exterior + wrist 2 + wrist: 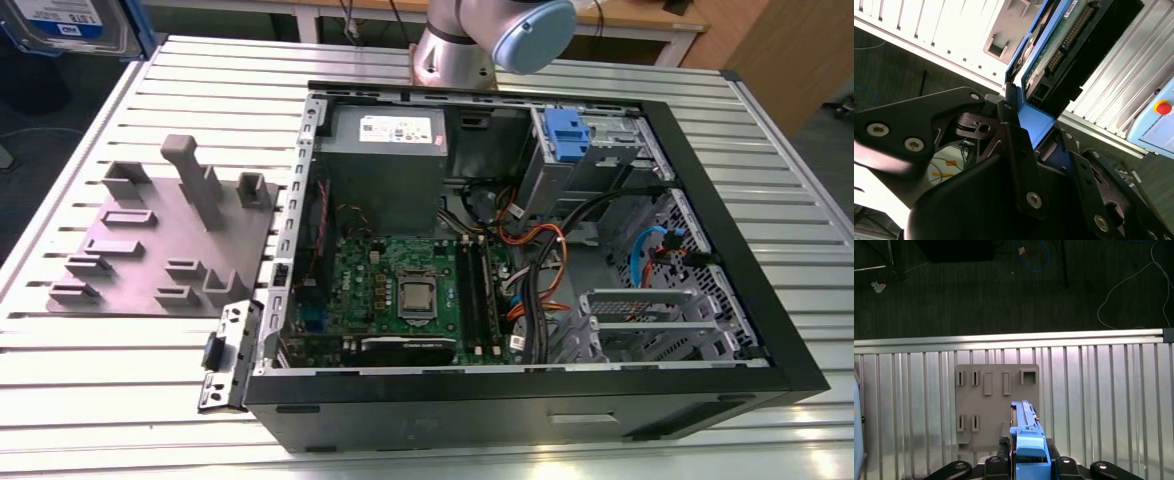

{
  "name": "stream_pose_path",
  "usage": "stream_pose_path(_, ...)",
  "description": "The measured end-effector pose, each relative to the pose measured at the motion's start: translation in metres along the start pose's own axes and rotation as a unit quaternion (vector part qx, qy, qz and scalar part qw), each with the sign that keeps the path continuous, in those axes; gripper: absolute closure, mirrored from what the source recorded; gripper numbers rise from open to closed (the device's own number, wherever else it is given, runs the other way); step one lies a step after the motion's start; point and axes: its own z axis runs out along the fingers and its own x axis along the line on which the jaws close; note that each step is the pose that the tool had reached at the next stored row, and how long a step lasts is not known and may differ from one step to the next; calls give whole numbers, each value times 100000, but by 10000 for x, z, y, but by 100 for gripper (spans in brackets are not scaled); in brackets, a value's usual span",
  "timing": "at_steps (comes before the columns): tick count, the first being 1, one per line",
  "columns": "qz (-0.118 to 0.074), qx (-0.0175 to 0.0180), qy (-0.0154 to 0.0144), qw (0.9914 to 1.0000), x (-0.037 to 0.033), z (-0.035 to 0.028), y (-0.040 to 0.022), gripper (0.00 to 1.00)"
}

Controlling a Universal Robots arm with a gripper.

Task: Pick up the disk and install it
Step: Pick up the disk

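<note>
Slippage is my worry. The disk [1026, 437] hangs edge-on in the pincer [1029, 465], over the grey fixture plate [996, 400] on the slatted tabletop [1104, 405] — gripped, it seems, by its blue rail [1025, 415] alone.

Would plastic give way?

It could flex, I think, and let the drive tilt. A tilted drive would likely catch on the wall of the computer case [742, 250] or snag the orange cables [534, 238] inside it. The second wrist view also shows its circuit board [1054, 47] and connector [1074, 30] bare, so a knock there on the way in could do harm.

How does the pincer stand?

Clamped on the disk. In the second wrist view the black fingers [1016, 150] press the blue end from either side, with no gap that I can see, and nothing else touches them.

And the disk itself?

Raised over the plate, in the grip, outside the open case — not yet installed.
</note>
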Motion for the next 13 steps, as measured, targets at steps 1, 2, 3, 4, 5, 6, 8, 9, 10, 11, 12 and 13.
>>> stream_pose_path(1, -3, -3, 2, 100000, 0, 0, -5, 64)
stream_pose_path(2, -6, 3, -3, 100000, 0, 0, -11, 64)
stream_pose_path(3, -3, -4, 1, 100000, -1, 0, -19, 64)
stream_pose_path(4, -1, -1, -2, 100000, -1, 0, -24, 64)
stream_pose_path(5, 0, 0, -1, 100000, -2, 0, -29, 64)
stream_pose_path(6, 4, 0, -1, 100000, -2, 0, -32, 64)
stream_pose_path(8, 1, 4, -3, 100000, -2, 1, -37, 64)
stream_pose_path(9, 3, 0, -2, 100000, -2, 0, -40, 64)
stream_pose_path(10, 0, -2, 0, 100000, -2, 0, -42, 64)
stream_pose_path(11, 0, 1, -3, 100000, -2, 0, -45, 64)
stream_pose_path(12, 0, 0, -1, 100000, -2, 0, -48, 64)
stream_pose_path(13, 1, -2, 1, 100000, -3, 0, -51, 64)
